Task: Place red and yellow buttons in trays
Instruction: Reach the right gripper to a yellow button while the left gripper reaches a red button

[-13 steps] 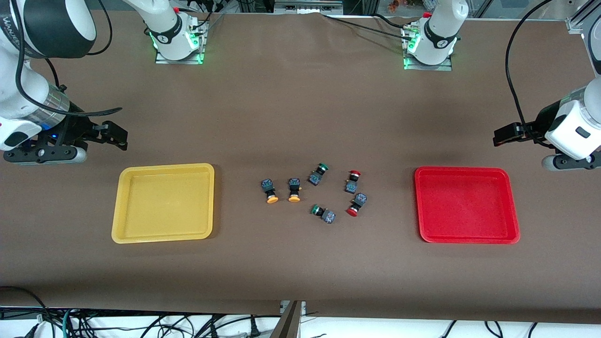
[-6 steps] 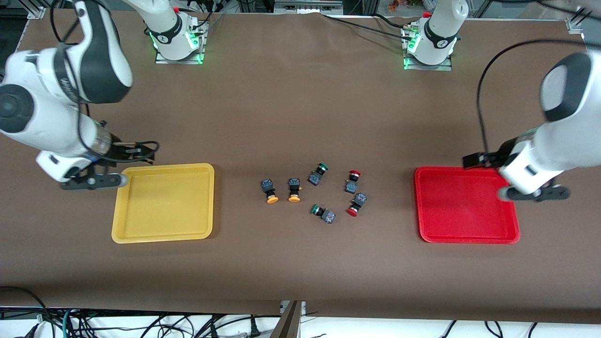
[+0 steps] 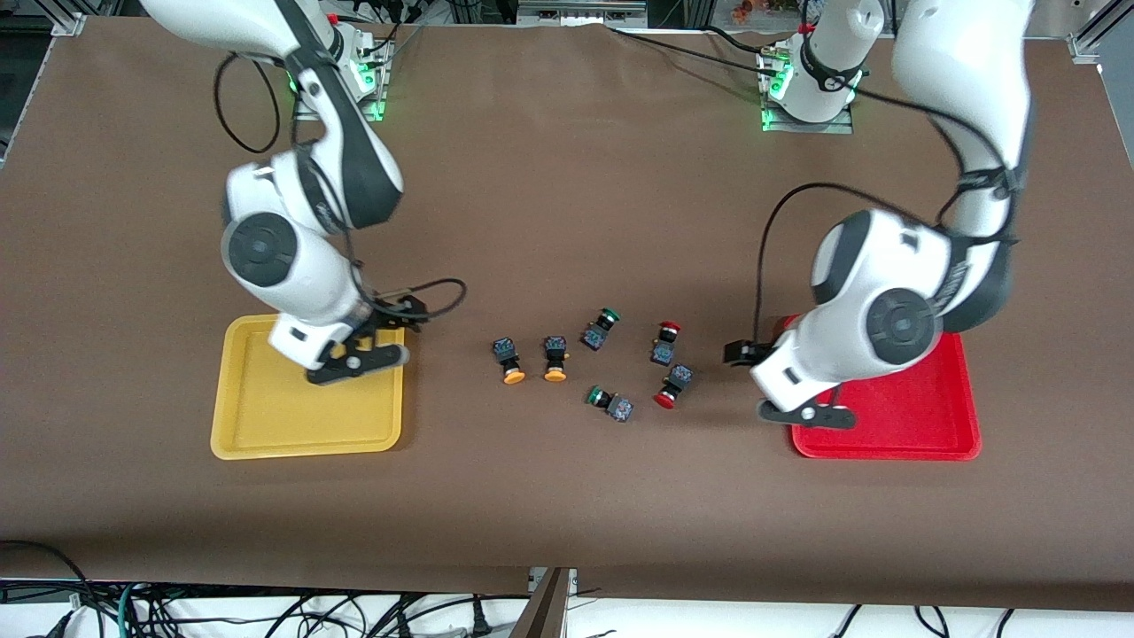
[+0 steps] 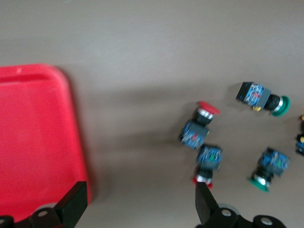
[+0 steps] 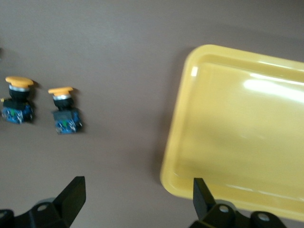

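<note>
Two trays flank a loose cluster of switches on the brown desk (image 3: 567,496): the yellow tray (image 3: 266,425) at the right arm's end, the red tray (image 3: 939,425) at the left arm's end, both bare. The right pincer (image 3: 359,354) hangs over the yellow tray's rim on the side toward the cluster, fingers spread wide and carrying nothing; the left pincer (image 3: 802,409) hangs over the red tray's rim toward the cluster, likewise wide and bare.

Between the trays lie the yellow buttons (image 3: 513,361), side by side toward the yellow tray, and the red buttons (image 3: 665,343), close together toward the red tray. Two green-capped switches (image 3: 601,328) sit among them, one just beside a red one, so a careless closing could catch it.

Each button looks light, rigid and small, lying on its side; the round cap would likely roll or slip, so the blocky dark body seems the safer hold. The matte desk covering looks grippy, and open space surrounds the yellow pair.
</note>
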Motion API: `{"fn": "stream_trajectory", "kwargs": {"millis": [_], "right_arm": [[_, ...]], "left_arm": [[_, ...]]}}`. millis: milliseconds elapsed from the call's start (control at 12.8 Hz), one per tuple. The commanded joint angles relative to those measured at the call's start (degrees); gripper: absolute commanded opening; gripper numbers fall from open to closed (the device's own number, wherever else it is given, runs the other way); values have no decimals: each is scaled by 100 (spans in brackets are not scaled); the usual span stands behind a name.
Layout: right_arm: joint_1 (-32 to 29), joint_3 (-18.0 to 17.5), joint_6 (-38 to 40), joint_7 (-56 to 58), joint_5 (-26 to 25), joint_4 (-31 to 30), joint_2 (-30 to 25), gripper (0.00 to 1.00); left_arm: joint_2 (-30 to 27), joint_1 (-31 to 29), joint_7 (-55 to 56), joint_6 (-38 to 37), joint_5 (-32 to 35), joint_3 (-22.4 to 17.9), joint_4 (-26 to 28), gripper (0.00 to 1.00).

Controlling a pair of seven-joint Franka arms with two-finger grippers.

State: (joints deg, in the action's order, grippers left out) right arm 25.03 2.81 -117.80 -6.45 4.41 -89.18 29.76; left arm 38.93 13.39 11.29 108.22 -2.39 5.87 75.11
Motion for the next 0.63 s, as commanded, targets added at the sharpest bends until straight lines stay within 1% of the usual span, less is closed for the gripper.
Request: {"fn": "stream_trajectory", "kwargs": {"millis": [0,78,157,314,392,549], "right_arm": [[72,-191,-541,-224,417,137,486,100],[211,-289,-699,-390,620,137,618,100],[265,-290,-918,-479,701,137,749,100],[335,-325,-1410,-699,701,137,1031,100],[527,-325,-1735,-743,649,129,1154,100],[739,-307,-2131,-892,623,129,1426,100]], "left_arm": [[649,181,4,776,-42,-68,-234,100],[747,182,-4,1023,-59,-60,-216,100],[765,251,-4,1104,-68,-59,-199,100],[765,409,-22,1044,-77,-59,-85,100],[748,532,4,1043,-77,-59,159,100],[722,796,266,1034,-86,-59,363,100]]}}
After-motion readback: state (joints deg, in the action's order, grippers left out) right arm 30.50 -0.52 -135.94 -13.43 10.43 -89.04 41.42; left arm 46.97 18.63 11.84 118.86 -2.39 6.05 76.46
